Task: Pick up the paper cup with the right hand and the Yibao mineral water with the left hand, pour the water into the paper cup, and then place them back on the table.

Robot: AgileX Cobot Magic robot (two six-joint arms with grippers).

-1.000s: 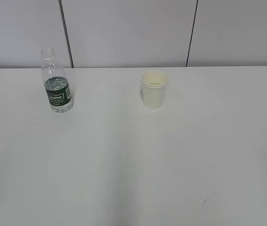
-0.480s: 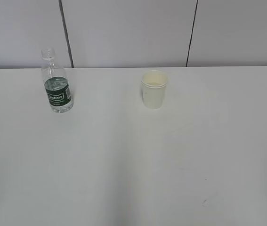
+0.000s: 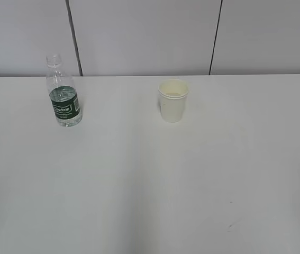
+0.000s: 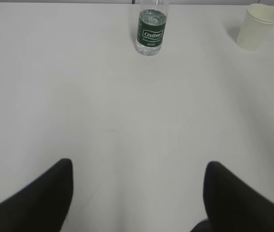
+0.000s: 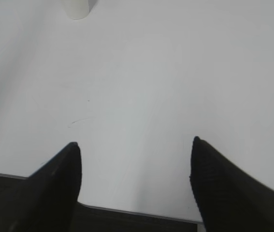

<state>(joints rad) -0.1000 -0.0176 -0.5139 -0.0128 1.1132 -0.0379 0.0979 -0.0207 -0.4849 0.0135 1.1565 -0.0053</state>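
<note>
Left wrist view shows our left tool (image 4: 137,193) with its two black fingers spread wide and nothing between them, hovering well above the white desk (image 4: 79,96). The water bottle (image 4: 151,31) stands upright well ahead of it, almost straight in line, which we judge makes for an easy forward reach. In the right wrist view our right tool (image 5: 134,179) is likewise spread apart and empty, near the desk's front edge, with the paper cup (image 5: 76,8) far ahead at the top left of the picture.

From the exterior view, neither arm shows. The bottle (image 3: 63,92) stands at the back left, the cup (image 3: 173,100) at the back middle, well apart, so each tool has its own side.

The bottle is clear ribbed plastic with a dark green label, uncapped and partly filled. The cup is cream paper, tapered, with a rolled rim. The desk is smooth and matt, with a small dark scuff (image 3: 229,227).
</note>
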